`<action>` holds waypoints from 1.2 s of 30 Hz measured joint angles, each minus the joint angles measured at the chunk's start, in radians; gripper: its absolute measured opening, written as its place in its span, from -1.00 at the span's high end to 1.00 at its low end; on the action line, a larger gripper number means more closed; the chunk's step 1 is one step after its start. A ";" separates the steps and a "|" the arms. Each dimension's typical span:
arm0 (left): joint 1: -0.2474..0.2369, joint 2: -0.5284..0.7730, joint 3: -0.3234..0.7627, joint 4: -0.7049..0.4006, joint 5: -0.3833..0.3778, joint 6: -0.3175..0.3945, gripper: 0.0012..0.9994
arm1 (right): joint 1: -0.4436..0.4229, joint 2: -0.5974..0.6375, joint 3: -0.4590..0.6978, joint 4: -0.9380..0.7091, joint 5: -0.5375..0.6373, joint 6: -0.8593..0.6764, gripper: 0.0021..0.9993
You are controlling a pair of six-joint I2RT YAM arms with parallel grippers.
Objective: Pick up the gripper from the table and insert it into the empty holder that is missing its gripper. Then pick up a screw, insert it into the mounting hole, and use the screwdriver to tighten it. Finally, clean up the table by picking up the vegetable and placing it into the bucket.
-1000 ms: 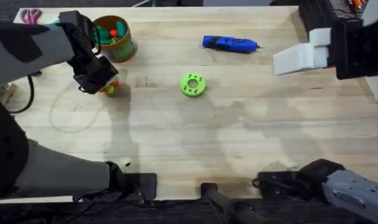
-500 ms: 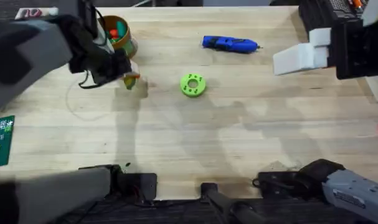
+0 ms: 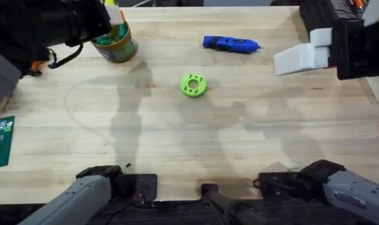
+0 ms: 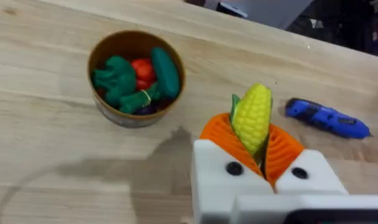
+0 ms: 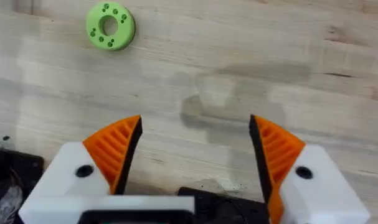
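the right gripper point(image 5: 192, 155) hangs high over bare tabletop point(image 3: 195, 144) on the right side, its jaws released and wide apart with nothing between them; in its wrist view the green disc point(image 5: 110, 25) lies farther off on the wood. in the overhead view that disc point(image 3: 193, 85) sits about mid-tabletop. beyond it, toward the far edge, the blue screwdriver point(image 3: 230, 44) lies on its side, black tip pointing right. off to the right is the right gripper itself, white against its dark wrist.

the left arm reaches to the far left corner, large and dark under the camera. the left gripper point(image 4: 254, 146) has its jaws clenched on the vegetable point(image 4: 251, 116), a yellow corn cob with a green husk, held upright between the orange pads and raised off the tabletop. the bucket point(image 4: 136, 78) stands on the wood just beside it, not touching, already holding dark green and red toy foods. in the overhead view the bucket point(image 3: 116, 42) sits at the far left, partly covered by the arm. the screwdriver point(image 4: 326, 117) shows beyond the corn.
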 joint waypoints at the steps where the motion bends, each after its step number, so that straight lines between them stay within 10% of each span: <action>1: 0.000 0.004 0.000 0.012 -0.010 0.000 0.95 | 0.000 0.000 0.000 0.000 0.000 0.000 -0.99; 23: 0.000 0.293 0.000 0.396 -0.252 0.000 0.95 | 0.000 0.000 0.000 0.000 0.000 0.000 -0.99; 36: 0.000 0.461 0.000 0.435 -0.326 -0.066 0.94 | 0.000 0.000 0.000 0.000 0.000 0.000 -0.99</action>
